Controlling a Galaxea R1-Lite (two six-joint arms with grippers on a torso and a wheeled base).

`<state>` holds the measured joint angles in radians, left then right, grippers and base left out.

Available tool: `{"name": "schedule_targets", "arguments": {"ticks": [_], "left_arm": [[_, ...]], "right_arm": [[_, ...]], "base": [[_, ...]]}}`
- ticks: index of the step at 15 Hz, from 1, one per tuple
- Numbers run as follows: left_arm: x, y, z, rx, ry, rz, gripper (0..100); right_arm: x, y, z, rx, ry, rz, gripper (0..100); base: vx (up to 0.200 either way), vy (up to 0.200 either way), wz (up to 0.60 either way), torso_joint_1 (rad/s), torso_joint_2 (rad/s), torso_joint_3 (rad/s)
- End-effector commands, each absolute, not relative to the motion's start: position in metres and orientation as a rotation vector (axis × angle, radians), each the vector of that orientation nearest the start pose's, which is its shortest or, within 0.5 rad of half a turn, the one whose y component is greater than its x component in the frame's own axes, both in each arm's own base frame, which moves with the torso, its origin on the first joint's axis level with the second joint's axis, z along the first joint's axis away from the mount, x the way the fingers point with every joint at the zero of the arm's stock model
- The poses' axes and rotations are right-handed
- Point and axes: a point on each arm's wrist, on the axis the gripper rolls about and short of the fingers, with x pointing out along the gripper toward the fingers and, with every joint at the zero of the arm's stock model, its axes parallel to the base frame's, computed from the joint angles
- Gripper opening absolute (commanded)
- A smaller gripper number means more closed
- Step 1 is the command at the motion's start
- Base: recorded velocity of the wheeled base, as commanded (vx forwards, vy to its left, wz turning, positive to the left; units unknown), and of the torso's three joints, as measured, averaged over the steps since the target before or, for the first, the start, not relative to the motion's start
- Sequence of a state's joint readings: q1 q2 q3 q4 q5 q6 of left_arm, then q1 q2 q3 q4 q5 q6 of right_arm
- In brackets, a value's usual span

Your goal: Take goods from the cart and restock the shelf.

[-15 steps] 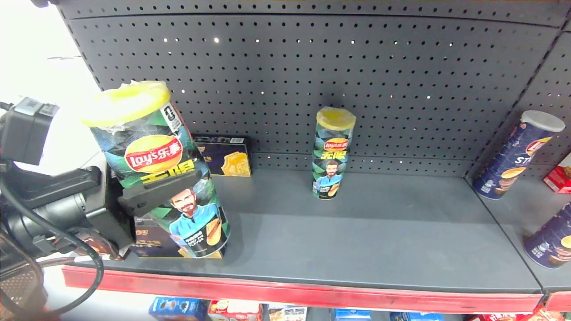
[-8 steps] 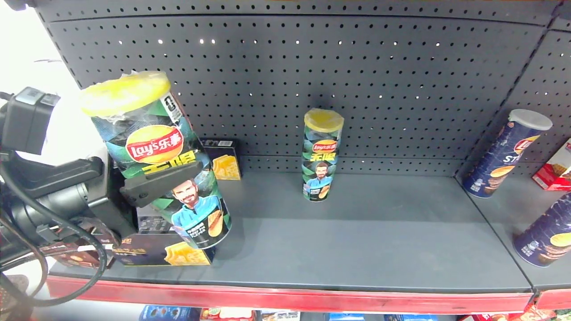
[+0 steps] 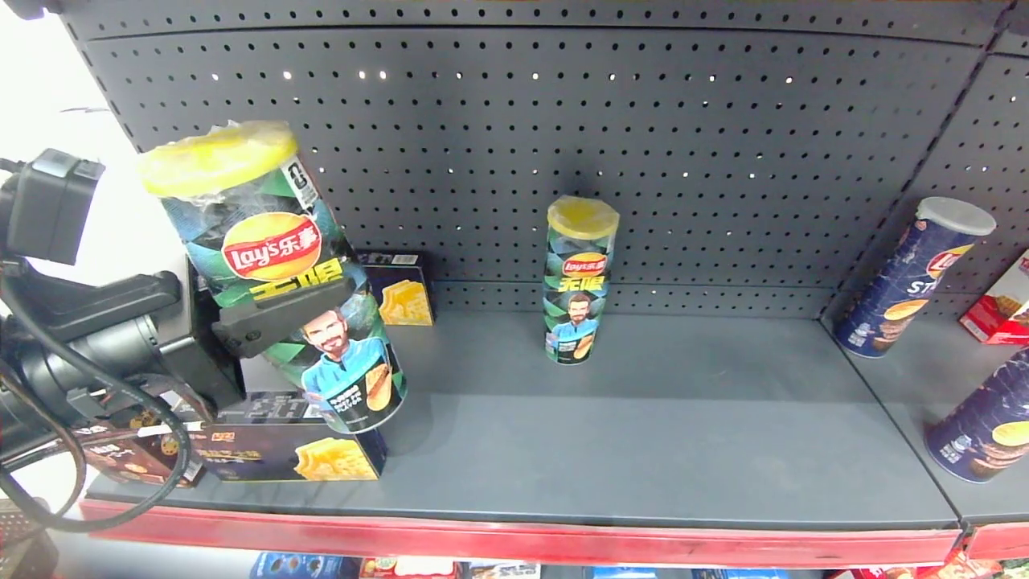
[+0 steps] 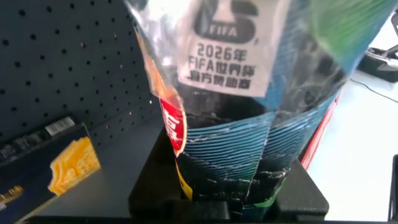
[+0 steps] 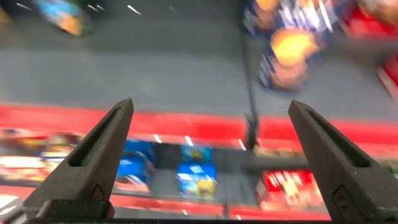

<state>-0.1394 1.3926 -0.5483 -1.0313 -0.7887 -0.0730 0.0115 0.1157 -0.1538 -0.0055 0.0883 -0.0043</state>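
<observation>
You are in the placing step. Your left hand (image 3: pixel 272 323) is closed around the middle of a green chip can (image 3: pixel 269 249), one finger across its printed front; the left wrist view shows the can (image 4: pixel 249 124) seated between the jaws. The can is tilted, lid leaning towards the shelf's left end, its base hanging over the flat cracker box (image 3: pixel 289 454) at the shelf's front left corner. Whether base and box touch cannot be told. The shelf (image 3: pixel 643 434) has bare board across its middle and front. A matching can (image 3: pixel 580 281) stands upright at the back edge, mid-shelf, and a second box (image 3: pixel 402 289) stands at the back left. Your right hand (image 5: pixel 211 107) is spread wide and holds nothing. In my judgement the next move calls for carrying the can clear of the box, righting it, seating its base flat on bare board near the matching can, and only then releasing.
</observation>
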Motion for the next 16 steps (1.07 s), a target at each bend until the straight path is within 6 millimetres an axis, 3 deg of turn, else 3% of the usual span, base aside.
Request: {"name": "schedule_targets", "arguments": {"ticks": [1, 5, 10, 16], "left_arm": [[0.211, -0.047, 0.24, 0.001, -0.171, -0.937, 0], [0.216, -0.051, 0.247, 0.008, -0.195, -0.959, 0], [0.222, -0.054, 0.246, 0.005, -0.187, -0.968, 0], [0.23, -0.055, 0.246, 0.003, -0.183, -0.968, 0]], "right_arm": [[-0.008, 0.005, 0.157, -0.083, 0.034, 0.247, 100], [0.002, 0.007, 0.16, -0.136, 0.087, 0.39, 100], [0.04, 0.016, 0.184, -0.135, 0.186, 0.557, 100], [0.13, 0.04, 0.191, -0.137, 0.165, 0.6, 100]], "base": [[0.0, 0.0, 0.0, 0.0, 0.0, 0.0], [0.0, 0.0, 0.0, 0.0, 0.0, 0.0], [0.0, 0.0, 0.0, 0.0, 0.0, 0.0], [0.0, 0.0, 0.0, 0.0, 0.0, 0.0]]}}
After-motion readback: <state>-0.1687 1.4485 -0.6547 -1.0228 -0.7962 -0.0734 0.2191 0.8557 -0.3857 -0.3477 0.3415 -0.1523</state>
